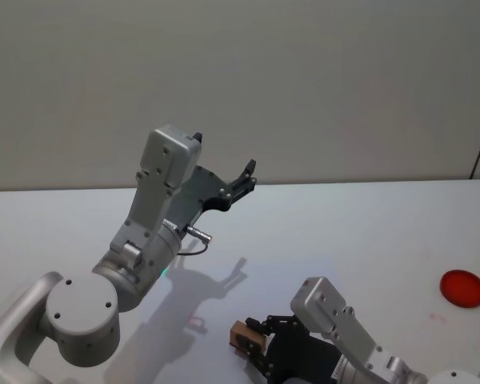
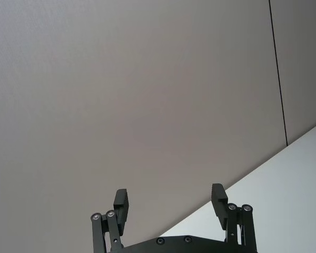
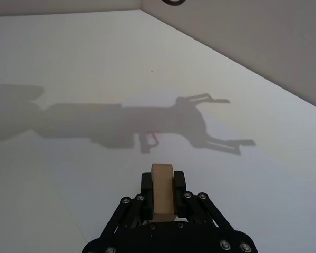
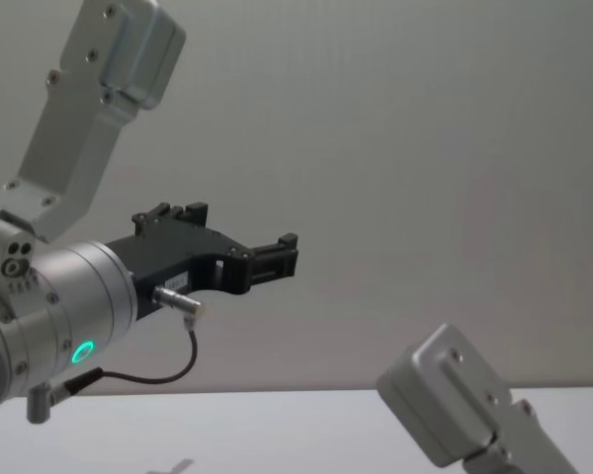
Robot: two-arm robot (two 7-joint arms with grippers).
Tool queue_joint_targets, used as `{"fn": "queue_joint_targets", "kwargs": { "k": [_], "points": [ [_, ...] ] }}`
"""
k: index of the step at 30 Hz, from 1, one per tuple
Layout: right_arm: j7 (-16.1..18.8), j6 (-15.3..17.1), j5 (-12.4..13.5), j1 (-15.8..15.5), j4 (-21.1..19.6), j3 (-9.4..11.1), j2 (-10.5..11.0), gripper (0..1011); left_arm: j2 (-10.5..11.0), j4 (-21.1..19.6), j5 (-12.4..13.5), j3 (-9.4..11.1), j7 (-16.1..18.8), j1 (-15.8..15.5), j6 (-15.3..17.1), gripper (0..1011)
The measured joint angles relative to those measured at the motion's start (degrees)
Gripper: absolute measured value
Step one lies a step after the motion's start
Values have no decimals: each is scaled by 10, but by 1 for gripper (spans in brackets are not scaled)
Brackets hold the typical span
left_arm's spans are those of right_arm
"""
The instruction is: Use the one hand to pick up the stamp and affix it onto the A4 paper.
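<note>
A matte grey wall is seen behind a smooth white surface, on which the long shadow of an arm is cast. The left arm, built of a thick silver cylinder with a green glowing ring, a thin black cable and a boxy pale link, is raised well above the surface near its left edge. The left claw, of flat black metal plates with bolted linkages, is held in the air with its two blunt fingers spread wide apart and nothing between them.

The right arm, of pale silver-grey boxy links, is stretched low by the near edge of the surface. The right claw, black and jointed, is closed around the stamp, a small block of light, plain wood with rounded corners, gripped on its two broad sides. Whether the stamp touches the surface cannot be told. A flat, round red disc lies near the right edge, well apart from the stamp.
</note>
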Motion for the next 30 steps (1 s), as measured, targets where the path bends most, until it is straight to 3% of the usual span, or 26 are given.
{"fn": "queue_joint_targets", "kwargs": {
  "k": [17, 30],
  "points": [
    [-4, 7, -3, -5, -3, -2, 7, 224, 0, 0, 0, 0, 0, 0, 0, 1001],
    [-3, 40, 52, -17, -45, 1, 16, 224, 0, 0, 0, 0, 0, 0, 0, 1001]
  ]
}}
